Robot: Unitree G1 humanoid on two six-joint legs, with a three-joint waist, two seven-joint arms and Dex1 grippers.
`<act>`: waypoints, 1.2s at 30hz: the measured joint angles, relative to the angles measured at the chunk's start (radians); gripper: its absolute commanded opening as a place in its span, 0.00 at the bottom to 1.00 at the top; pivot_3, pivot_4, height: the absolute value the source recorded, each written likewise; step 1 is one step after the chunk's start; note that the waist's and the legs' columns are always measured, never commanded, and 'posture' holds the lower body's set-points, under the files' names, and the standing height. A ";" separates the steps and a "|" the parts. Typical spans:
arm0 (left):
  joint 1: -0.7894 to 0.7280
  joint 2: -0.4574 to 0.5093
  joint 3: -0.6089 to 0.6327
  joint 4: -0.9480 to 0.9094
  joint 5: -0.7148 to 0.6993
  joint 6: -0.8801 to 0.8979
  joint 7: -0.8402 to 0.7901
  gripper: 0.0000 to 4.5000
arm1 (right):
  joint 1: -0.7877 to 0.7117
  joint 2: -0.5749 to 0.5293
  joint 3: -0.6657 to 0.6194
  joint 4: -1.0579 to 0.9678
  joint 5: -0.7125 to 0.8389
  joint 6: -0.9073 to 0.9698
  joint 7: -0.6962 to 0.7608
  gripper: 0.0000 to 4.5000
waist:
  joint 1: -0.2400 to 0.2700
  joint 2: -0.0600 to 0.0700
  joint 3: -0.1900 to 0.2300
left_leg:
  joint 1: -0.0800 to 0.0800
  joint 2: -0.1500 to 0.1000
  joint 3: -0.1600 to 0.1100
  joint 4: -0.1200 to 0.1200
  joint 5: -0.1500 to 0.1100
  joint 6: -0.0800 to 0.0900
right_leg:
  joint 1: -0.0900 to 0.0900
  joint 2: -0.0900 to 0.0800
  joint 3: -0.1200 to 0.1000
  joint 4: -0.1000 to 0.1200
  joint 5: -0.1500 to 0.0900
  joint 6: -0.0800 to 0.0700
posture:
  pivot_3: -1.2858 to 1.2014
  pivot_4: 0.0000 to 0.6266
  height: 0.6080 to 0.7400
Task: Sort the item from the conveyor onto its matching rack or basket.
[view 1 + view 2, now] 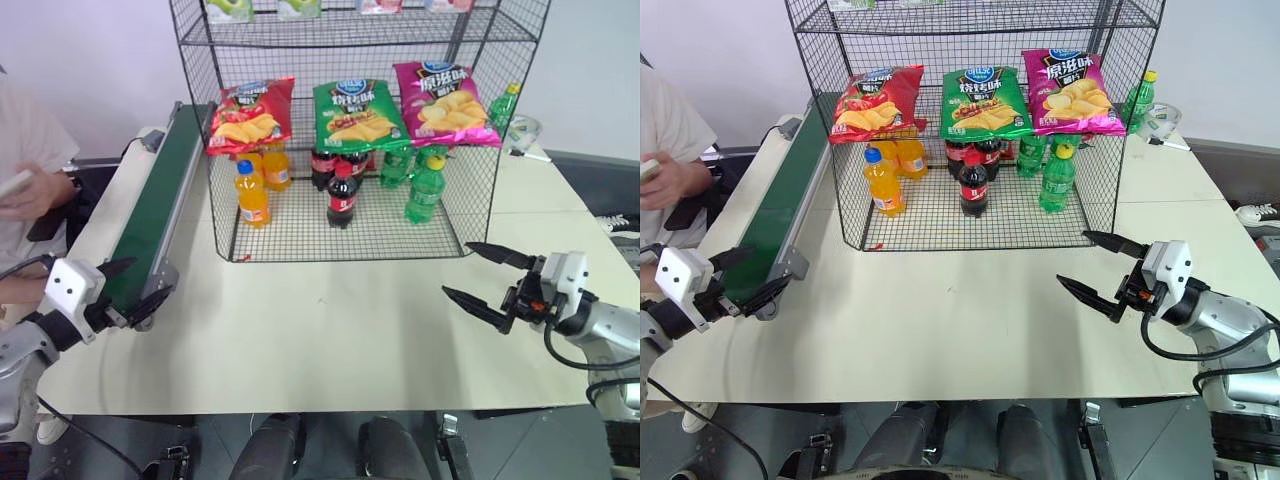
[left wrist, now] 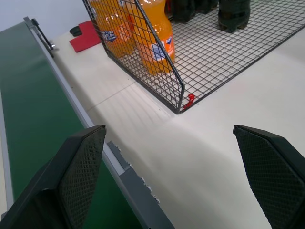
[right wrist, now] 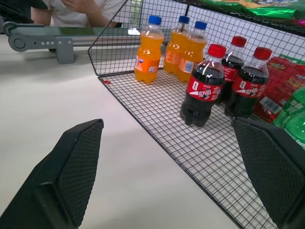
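Observation:
The red chip bag (image 1: pixel 252 113) lies on the left end of a shelf in the black wire rack (image 1: pixel 300 232), beside a green bag (image 1: pixel 358 110). The dark-green conveyor (image 1: pixel 150 210) runs along the table's left side with nothing on its belt. My left gripper (image 1: pixel 140 285) hovers open at the conveyor's near end, one finger over the belt (image 2: pixel 28 143) and the other over the table. My right gripper (image 1: pixel 457 269) is open and empty above the table, just in front of the rack's right corner, pointing toward the bottles (image 3: pixel 205 93).
A magenta bag (image 1: pixel 442 100) lies right of the green one. Orange (image 1: pixel 252 195), cola (image 1: pixel 342 195) and green (image 1: pixel 425 190) bottles stand on the rack's floor. A person (image 1: pixel 25 150) sits behind the conveyor at the left. Bare tabletop (image 1: pixel 320 320) lies between my grippers.

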 measured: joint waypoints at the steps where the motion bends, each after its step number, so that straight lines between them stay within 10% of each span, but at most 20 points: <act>1: 0.000 0.000 0.000 0.003 0.000 0.000 -0.002 0.99 | 0.000 0.001 0.000 0.000 0.000 0.000 0.000 1.00 | 0.000 0.000 0.000 | 0.000 0.000 0.000 0.000 0.000 0.000 | 0.000 0.000 0.000 0.000 0.000 0.000 | 0.52 0.24 1.00; 36: -0.008 -0.006 0.000 0.043 0.003 -0.048 -0.008 0.99 | -0.014 0.010 0.002 0.013 -0.009 -0.001 0.008 1.00 | 0.000 0.000 0.000 | -0.001 0.000 0.000 -0.001 0.000 0.000 | -0.001 0.000 0.000 -0.001 0.000 0.000 | 0.52 0.24 1.00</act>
